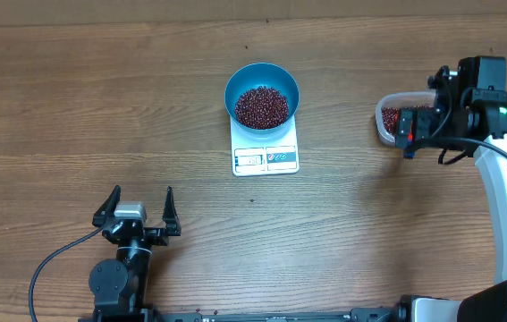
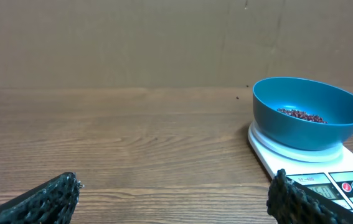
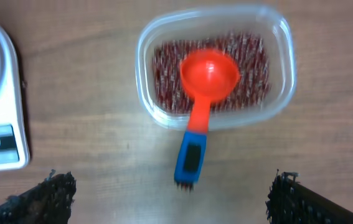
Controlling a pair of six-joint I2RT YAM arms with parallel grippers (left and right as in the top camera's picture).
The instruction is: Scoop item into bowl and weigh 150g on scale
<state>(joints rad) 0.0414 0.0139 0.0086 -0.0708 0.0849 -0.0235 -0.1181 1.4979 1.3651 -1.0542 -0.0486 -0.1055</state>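
Left gripper (image 1: 141,199): released, jaws spread wide, holding nothing; raised over the table near the front edge, well apart from the scale.
Right gripper (image 3: 171,186): released, jaws wide, holding nothing; hovers above the tub and the scoop handle.
Bowl (image 1: 262,79): upright on the scale (image 1: 266,157), covering its far end; the display edge shows.
Beans (image 1: 262,105): one heap lies in the bowl; more fill the tub (image 3: 288,50) at the right.
Scoop (image 3: 207,74): cup up on the tub's beans, blue handle jutting over the near rim toward the right gripper.
Reading: the display is too small to read, so I cannot tell how close the weight is.
Risk, grasp: the handle rests on the rim; a pinch off centre could lever the light tub up and scatter beans.
Risk, pour: a full scoop tipped fast could overshoot the target.
Risk, contact: bumping the bowl or pressing the scale would falsify the weight.
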